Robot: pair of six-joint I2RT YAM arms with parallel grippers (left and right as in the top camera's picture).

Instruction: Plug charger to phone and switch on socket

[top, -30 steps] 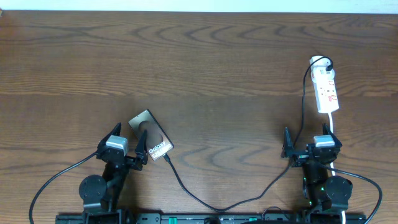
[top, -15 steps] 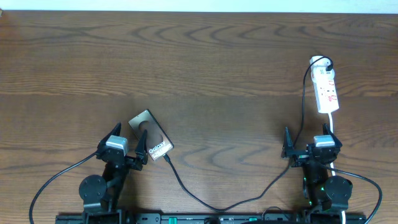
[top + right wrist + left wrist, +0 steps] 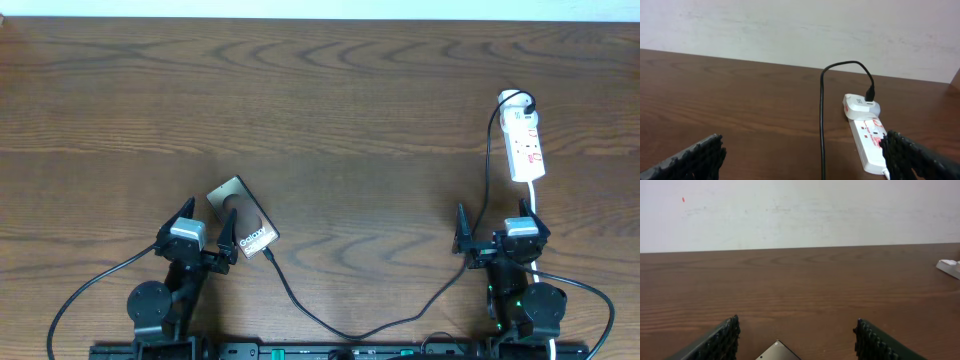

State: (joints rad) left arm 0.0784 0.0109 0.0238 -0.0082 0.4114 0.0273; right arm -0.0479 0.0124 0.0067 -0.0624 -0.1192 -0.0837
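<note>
Phone (image 3: 242, 220): glossy dark slab, white "Galaxy" lettering, flat on desk (image 3: 330, 120), near-left. Charger (image 3: 821, 125) tip at phone's near edge; seating unclear. Socket (image 3: 525, 145) white, far-right. Beside phone, left fingers (image 3: 715, 342) spread, empty; right fingers (image 3: 695, 155) wide apart, empty. Arms low, pointing forward. Dark wood, white wall (image 3: 800, 210).

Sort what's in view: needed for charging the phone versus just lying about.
Job:
- phone
- charger cable
- power strip

Lying about:
- no loose extras visible, only the wooden table itself
</note>
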